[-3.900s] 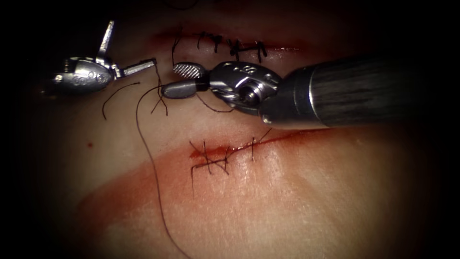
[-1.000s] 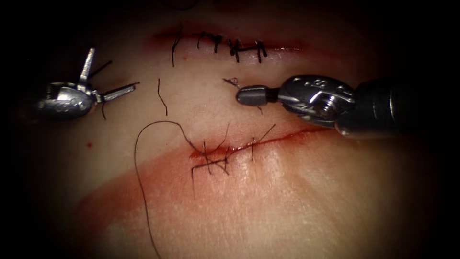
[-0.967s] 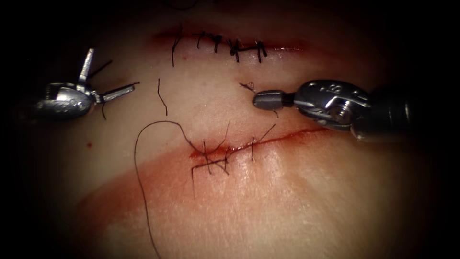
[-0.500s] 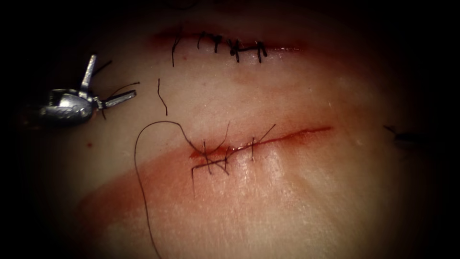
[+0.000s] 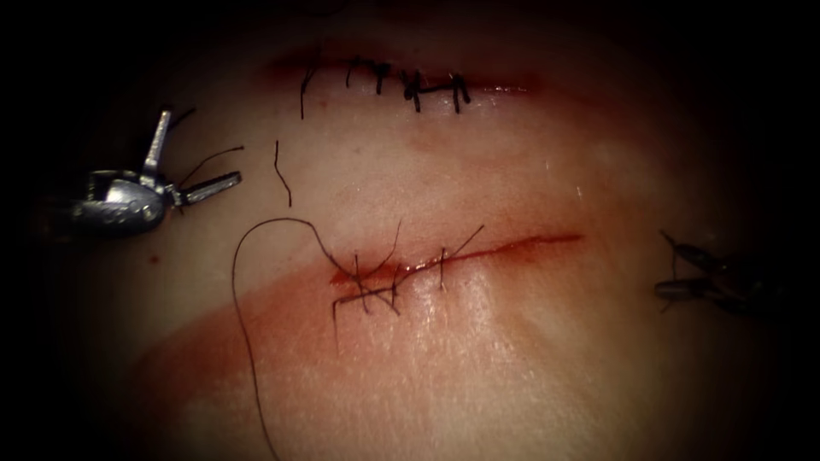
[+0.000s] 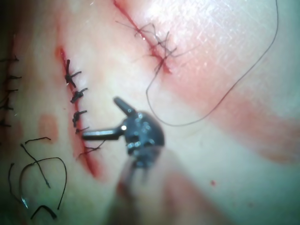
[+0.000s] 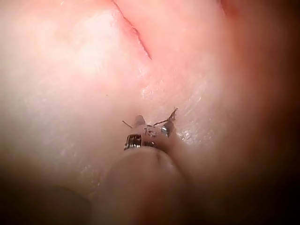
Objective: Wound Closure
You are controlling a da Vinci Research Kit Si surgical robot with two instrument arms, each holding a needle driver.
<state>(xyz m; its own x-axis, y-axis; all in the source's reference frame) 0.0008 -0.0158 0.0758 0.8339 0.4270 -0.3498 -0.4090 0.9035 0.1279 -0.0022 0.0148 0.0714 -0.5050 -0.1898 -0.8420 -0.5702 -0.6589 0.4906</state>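
Observation:
The left tool (image 5: 201, 147) hovers left of the cut, jaws spread wide and holding nothing; a short thread piece (image 5: 209, 159) lies by its lower jaw. It also appears in the left wrist view (image 6: 101, 118). The right tool (image 5: 670, 269) sits at the dim far right, jaws apart, with a wisp of thread (image 7: 171, 115) clinging to one jaw. The cut (image 5: 512, 246) in the tissue (image 5: 478, 358) carries stitches (image 5: 376, 275) at its left end. A long thread (image 5: 243, 324) runs from them, loops left and drops toward the near edge. I see no needle.
A second stitched cut (image 5: 410, 85) lies farther back. A loose cut end of thread (image 5: 282, 162) rests between the two cuts. Red fluid (image 5: 282, 316) stains the tissue below and left of the stitches. Several loose thread pieces (image 6: 44, 180) lie near the stitched cut.
The right tool has drawn back from the middle to the far right edge, and its jaws, shut before, now stand apart. The left tool has moved a little left and toward the near edge.

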